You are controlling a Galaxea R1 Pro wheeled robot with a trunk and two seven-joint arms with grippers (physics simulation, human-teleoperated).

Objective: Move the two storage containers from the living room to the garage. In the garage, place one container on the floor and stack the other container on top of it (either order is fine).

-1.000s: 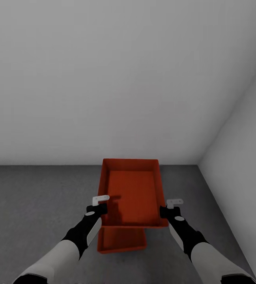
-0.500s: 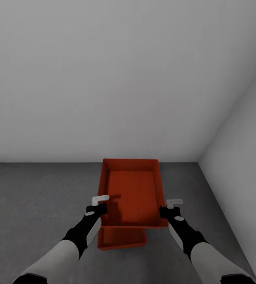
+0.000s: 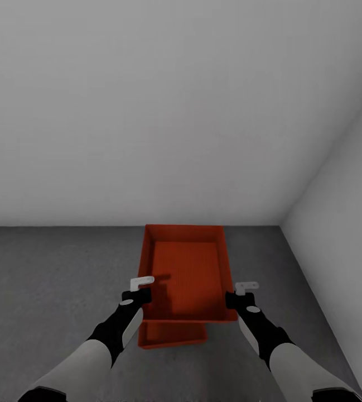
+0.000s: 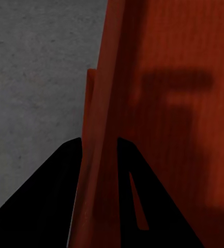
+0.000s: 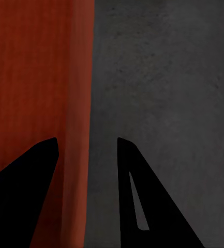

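In the garage corner, both grippers' fingers pinch the upper container [image 3: 186,273] walls above the lower container [image 3: 172,335] on the floor [image 3: 47,279]; offset as it hangs, it may land crooked.

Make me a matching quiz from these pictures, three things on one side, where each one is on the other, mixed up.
Things:
1. upper container
2. lower container
3. right gripper

Places:
A. on the concrete floor, partly hidden
B. held up between both arms
C. at the upper bin's right wall, fingers either side of it

Pairs: 1-B, 2-A, 3-C
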